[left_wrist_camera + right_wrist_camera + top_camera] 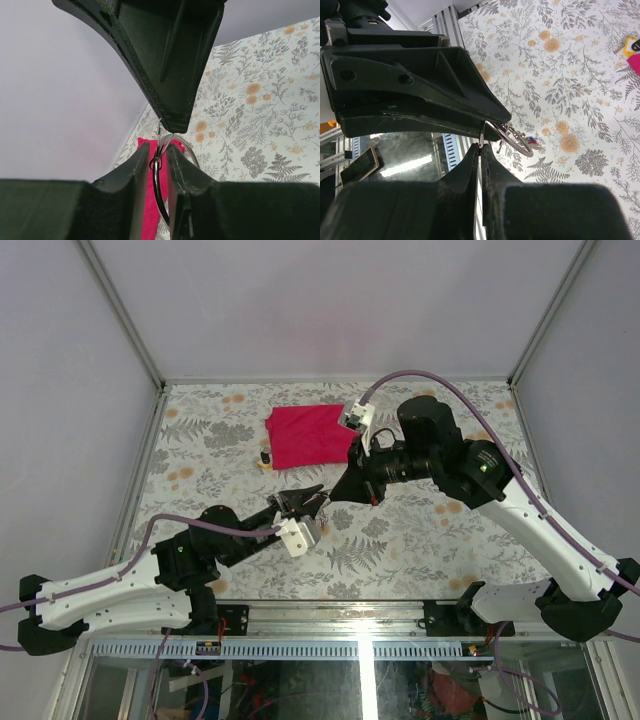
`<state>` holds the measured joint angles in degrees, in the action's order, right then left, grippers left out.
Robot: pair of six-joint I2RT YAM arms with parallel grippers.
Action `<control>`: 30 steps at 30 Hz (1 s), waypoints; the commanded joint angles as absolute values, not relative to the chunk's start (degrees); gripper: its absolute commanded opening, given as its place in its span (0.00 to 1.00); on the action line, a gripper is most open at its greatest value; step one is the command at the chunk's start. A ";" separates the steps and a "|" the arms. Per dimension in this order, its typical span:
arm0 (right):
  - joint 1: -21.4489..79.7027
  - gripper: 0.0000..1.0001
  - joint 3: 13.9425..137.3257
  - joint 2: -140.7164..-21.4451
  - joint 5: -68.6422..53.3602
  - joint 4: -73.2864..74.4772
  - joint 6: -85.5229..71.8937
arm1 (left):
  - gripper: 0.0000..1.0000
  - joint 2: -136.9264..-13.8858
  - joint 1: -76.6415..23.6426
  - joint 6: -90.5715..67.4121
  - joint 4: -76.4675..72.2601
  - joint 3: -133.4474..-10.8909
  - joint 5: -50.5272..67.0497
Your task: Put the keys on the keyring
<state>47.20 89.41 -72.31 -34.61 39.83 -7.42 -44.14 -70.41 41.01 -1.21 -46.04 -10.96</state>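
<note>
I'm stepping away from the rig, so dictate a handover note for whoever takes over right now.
Left gripper: fingers close either side of the keyring, grip uncertain.
Right gripper: shut at the ring's edge; on what, unclear.
Done: at least one coloured key hangs on the ring.
To do: loose key beside the red cloth, not yet threaded.

- keyring (156, 191): thin silver metal wire, polished, catches light.
- left gripper (158, 151), right gripper (481, 147): black plastic, matt, with finely grained edges.
- keys (532, 141): bright metal, coloured heads; too small to tell more.
- cloth (305, 435), upper centre: red fabric, matt, softly creased.
- worktop (420, 540): floral-printed covering, smooth, low sheen.
- arm shells (100, 590): white plastic, slightly glossy.
</note>
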 commanded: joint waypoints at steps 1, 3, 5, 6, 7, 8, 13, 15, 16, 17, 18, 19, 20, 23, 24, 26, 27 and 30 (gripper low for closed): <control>46.93 0.00 90.40 -70.58 -37.02 37.69 -8.57 | 0.18 -44.19 -71.46 39.84 -3.66 -49.25 -10.92; 46.93 0.00 90.20 -70.58 -36.70 37.75 -8.61 | 0.17 -44.14 -71.87 39.70 -3.69 -49.48 -10.85; 46.93 0.00 90.10 -70.66 -36.42 37.87 -8.74 | 0.16 -43.96 -72.33 39.59 -3.68 -49.63 -10.66; 46.93 0.00 90.09 -70.71 -36.32 37.92 -8.78 | 0.16 -43.89 -72.52 39.56 -3.67 -49.66 -10.46; 46.89 0.00 90.04 -70.81 -36.23 37.89 -8.80 | 0.18 -43.80 -72.57 39.62 -3.69 -49.72 -10.38; 46.93 0.00 90.07 -70.88 -36.21 37.88 -8.99 | 0.20 -43.75 -72.71 39.58 -3.76 -49.83 -10.34; 46.92 0.00 89.89 -70.90 -36.43 37.40 -9.35 | 0.25 -43.92 -72.80 39.89 -4.13 -49.89 -10.64; 46.93 0.00 89.80 -70.92 -36.56 37.27 -9.35 | 0.25 -43.95 -72.92 39.84 -4.13 -49.88 -10.68; 46.92 0.00 89.77 -70.85 -36.56 37.22 -9.39 | 0.24 -43.97 -72.95 39.96 -4.13 -49.80 -10.72; 46.87 0.00 89.71 -70.84 -36.64 37.18 -9.40 | 0.23 -43.97 -72.96 40.04 -4.06 -49.80 -10.88; 46.87 0.00 89.72 -70.84 -36.69 37.13 -9.38 | 0.21 -43.92 -72.98 40.11 -4.10 -49.71 -10.95; 46.91 0.00 89.61 -70.84 -36.73 37.10 -9.47 | 0.20 -44.06 -73.03 40.13 -4.13 -49.66 -10.89; 46.91 0.00 89.65 -70.84 -36.74 37.09 -9.48 | 0.17 -44.03 -73.01 40.16 -4.13 -49.66 -10.96; 46.93 0.00 89.44 -70.69 -36.53 37.04 -9.38 | 0.14 -44.11 -73.12 40.34 -4.22 -49.51 -11.44; 46.91 0.00 89.42 -70.62 -36.33 37.04 -9.36 | 0.12 -44.14 -73.09 40.46 -4.26 -49.42 -11.80; 46.88 0.00 89.08 -70.37 -35.86 36.81 -9.32 | 0.02 -43.94 -73.20 40.60 -4.66 -49.04 -12.47; 46.93 0.00 88.81 -70.13 -35.64 36.58 -9.32 | 0.00 -43.82 -73.19 40.75 -4.69 -48.92 -12.52; 46.93 0.00 88.09 -69.48 -35.09 35.60 -9.42 | 0.00 -43.49 -73.29 41.41 -4.58 -48.63 -12.76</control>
<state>47.16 88.82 -71.61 -34.98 37.98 -8.25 -44.40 -72.86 40.45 0.30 -47.83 -10.98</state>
